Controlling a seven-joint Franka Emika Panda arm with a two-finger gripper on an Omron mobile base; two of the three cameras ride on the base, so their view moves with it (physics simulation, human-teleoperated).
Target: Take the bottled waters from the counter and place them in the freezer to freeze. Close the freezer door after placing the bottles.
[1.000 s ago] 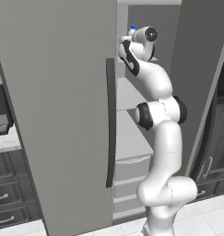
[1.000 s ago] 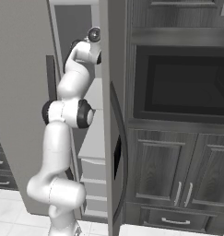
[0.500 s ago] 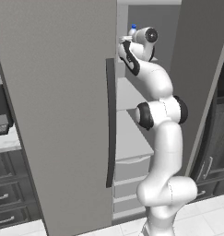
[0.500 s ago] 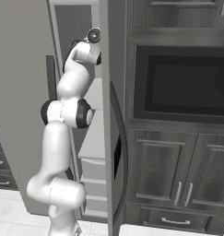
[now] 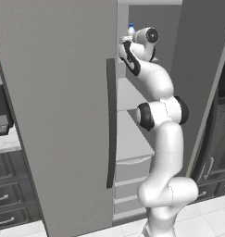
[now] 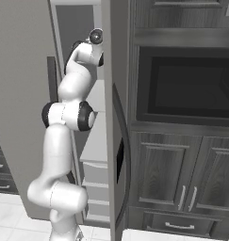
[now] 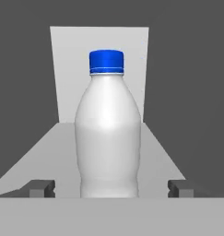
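Left base view: arm reaches up into the open freezer [image 5: 132, 92]; the pale bottle [image 5: 131, 29], blue cap showing, stands on an upper shelf behind the wrist. The wide grey door [image 5: 58, 115] crowds the left, the freezer door [image 5: 202, 83] the right.

Right base view: freezer door edge-on, just beside the arm; dark oven [image 6: 186, 84] beyond.

Hand view: gripper [image 7: 111, 188] spread wide, fingertips [image 7: 39, 188] clear of the upright bottle on both sides, holding nothing. Shelf edges run close alongside.
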